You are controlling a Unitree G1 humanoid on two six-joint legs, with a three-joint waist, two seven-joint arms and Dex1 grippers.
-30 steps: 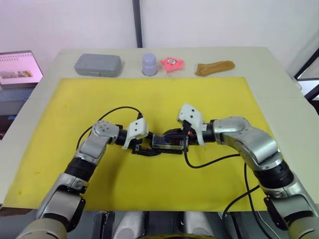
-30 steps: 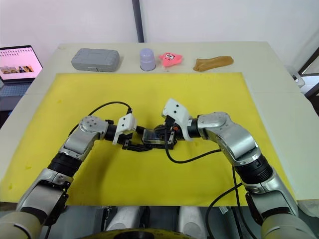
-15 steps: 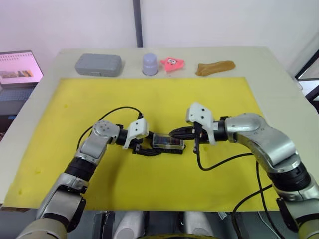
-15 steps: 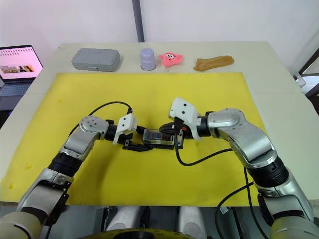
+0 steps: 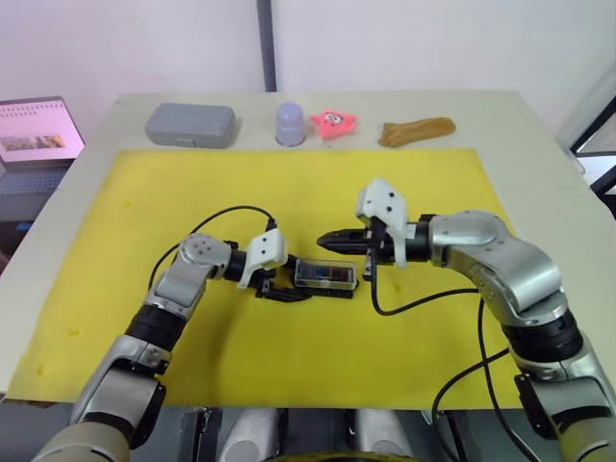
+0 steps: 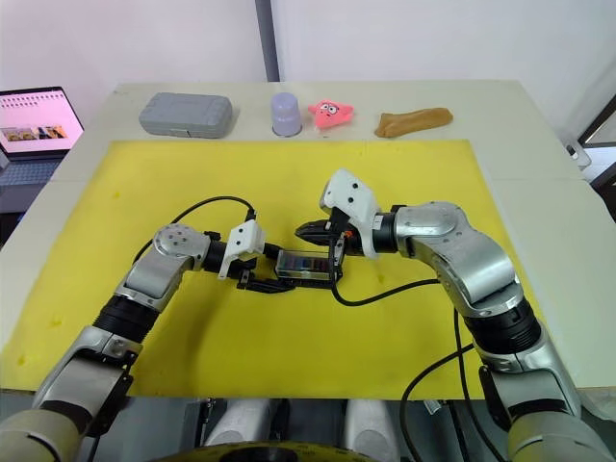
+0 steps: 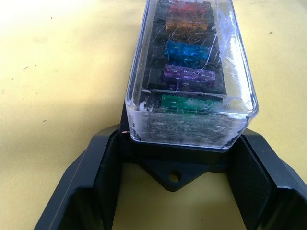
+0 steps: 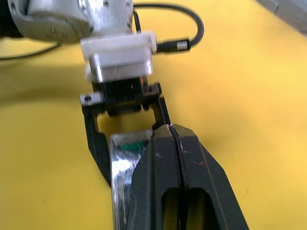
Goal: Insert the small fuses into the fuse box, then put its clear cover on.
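Fuse box (image 5: 325,276): black block lying on the yellow mat (image 5: 115,231), near the middle and toward the near edge, long axis running left to right.
Small fuses (image 7: 188,73): seated in a row in the box's slots; green, purple, blue, amber and red show through the lid in the left wrist view.
Clear cover (image 7: 235,62): sits on top of the fuse box, over the fuses, its plastic scratched.
Left gripper (image 5: 287,291): at the left end of the box, its fingers (image 7: 103,167) spread on either side of that end, close against the black base; whether they press on it cannot be told.
Right gripper (image 5: 325,240): raised just beyond the far right part of the box, apart from it, its two fingers pressed together with nothing between them.
Far edge of the table (image 5: 539,202): a grey case (image 5: 190,124), a lilac cup (image 5: 290,123), a pink toy (image 5: 332,122) and a brown piece (image 5: 415,130) in a line.
Far left: a laptop (image 5: 37,130), screen lit.
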